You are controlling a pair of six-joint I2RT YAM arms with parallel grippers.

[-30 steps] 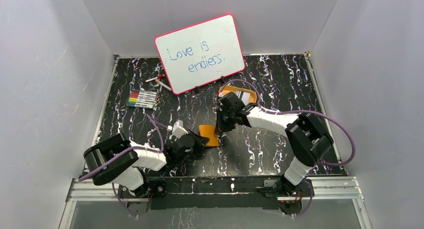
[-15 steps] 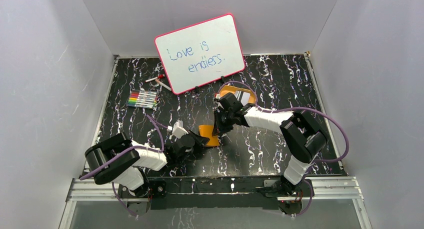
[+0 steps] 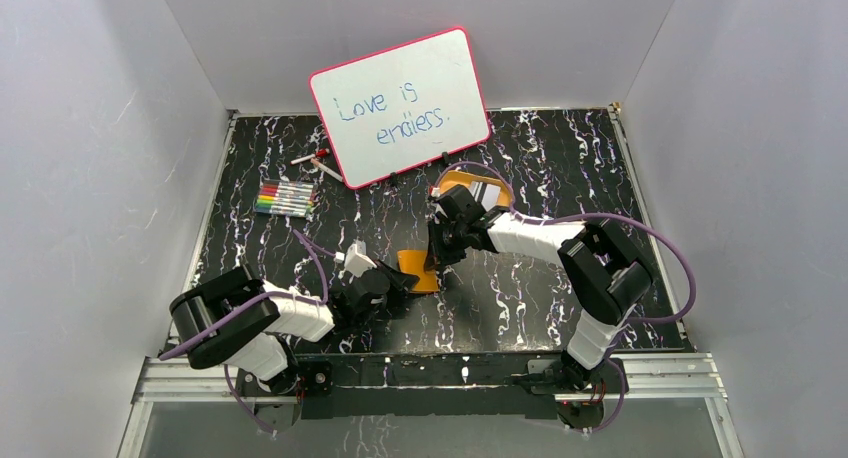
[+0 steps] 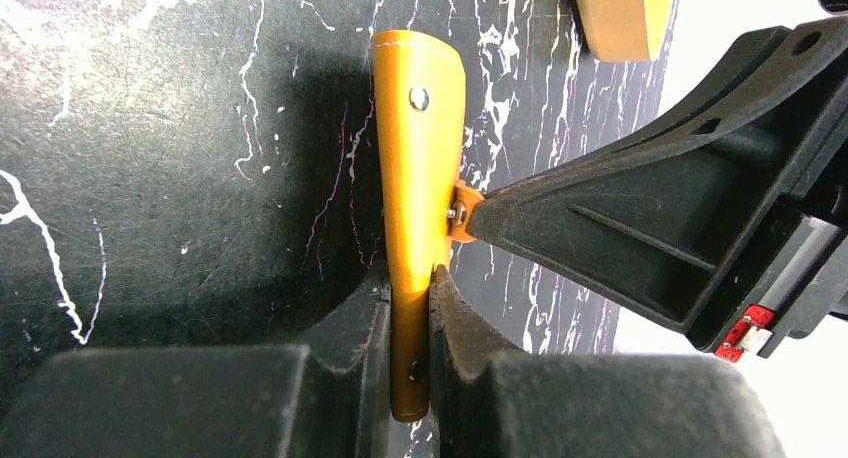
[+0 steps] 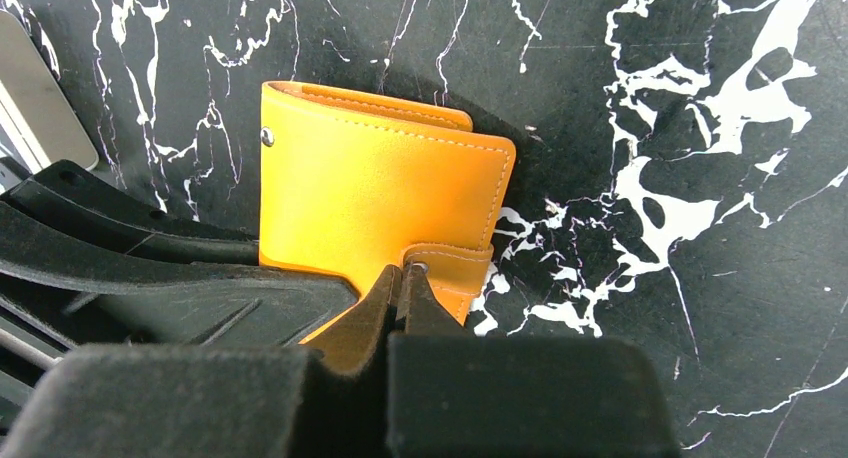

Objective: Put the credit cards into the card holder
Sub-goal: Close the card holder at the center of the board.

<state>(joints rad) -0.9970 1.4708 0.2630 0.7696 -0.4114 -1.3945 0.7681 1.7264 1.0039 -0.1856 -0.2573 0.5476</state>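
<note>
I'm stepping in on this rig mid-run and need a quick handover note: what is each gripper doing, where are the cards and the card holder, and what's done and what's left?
Left gripper: shut on the card holder, clamping one edge.
Right gripper: shut on the holder's snap tab.
Card holder: between the two grippers near the table's middle, folded closed.
Credit cards: in the orange tray, beyond the right gripper.
Done: both grippers have the holder.
Left: pull the tab free, unfold the holder, then fetch the cards and slide them in.
</note>
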